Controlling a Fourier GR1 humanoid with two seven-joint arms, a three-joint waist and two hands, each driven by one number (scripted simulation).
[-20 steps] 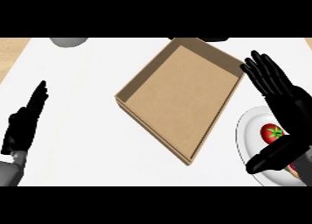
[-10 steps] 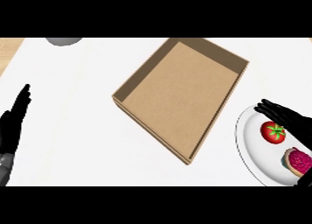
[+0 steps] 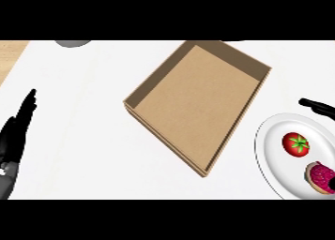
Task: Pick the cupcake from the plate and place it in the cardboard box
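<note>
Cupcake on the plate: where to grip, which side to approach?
Probably pinch the cupcake across its tan sides, below the pink top, with the right hand coming from the right: it sits rightmost on the plate, tomato to its upper left.

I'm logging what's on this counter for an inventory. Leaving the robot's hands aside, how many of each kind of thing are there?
Cardboard box: 1
Plate: 1
Tomato: 1
Cupcake: 1
Grey thing, cut off at the top edge, kind unclear: 1
Black thing behind the box, cut off at the top edge, kind unclear: 1
Total: 6
</note>
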